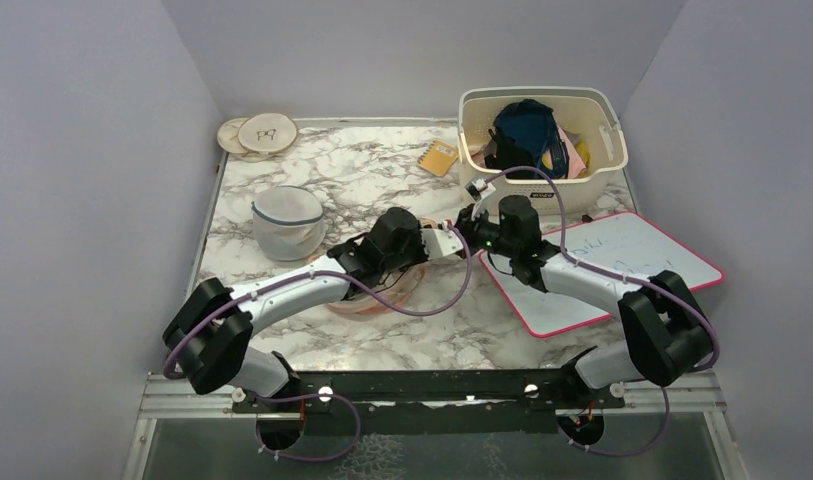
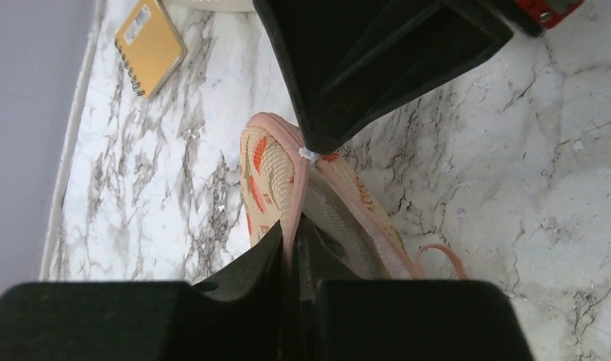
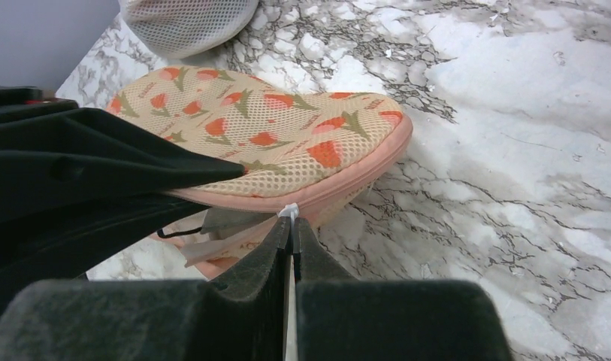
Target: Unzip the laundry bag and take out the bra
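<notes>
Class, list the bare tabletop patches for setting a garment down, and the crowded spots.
Free: marble between mesh dome and yellow notebook; front strip between laundry bag and whiteboard. Crowded: centre, left gripper and right gripper at the bag; basket fills back right.

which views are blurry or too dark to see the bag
top external: even soft light, sharp, but the laundry bag is mostly hidden; left wrist: bag print crisp, left pincer a dark, soft-edged mass; right wrist: bag bright and sharp, shadow beneath its edge, right pincer near black
</notes>
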### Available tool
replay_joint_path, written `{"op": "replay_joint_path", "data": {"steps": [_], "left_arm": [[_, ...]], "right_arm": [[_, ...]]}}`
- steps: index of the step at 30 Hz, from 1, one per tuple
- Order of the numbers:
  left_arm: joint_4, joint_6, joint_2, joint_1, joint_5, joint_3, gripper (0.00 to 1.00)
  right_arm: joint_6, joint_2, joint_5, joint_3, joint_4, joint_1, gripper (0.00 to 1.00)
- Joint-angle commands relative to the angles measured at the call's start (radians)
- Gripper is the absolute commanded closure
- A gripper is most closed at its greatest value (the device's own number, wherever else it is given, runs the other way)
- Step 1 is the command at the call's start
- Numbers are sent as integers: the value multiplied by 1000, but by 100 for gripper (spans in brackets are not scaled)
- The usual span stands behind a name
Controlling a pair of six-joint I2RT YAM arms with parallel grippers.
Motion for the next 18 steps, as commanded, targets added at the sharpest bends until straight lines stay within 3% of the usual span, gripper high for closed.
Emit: {"op": "replay_joint_path", "data": {"steps": [1,9,18], "left_arm": [[59,37,-86,-20,8,-35,100],[98,61,-156,-30,2,-75,100],[63,58,-109,-34,-27,-42,98]], "right_arm": [[3,-4,71,36,-41,-16,99],[-1,104,65,72,-28,-94,99],[-33,39,-49,46,-1,-94,99]]}}
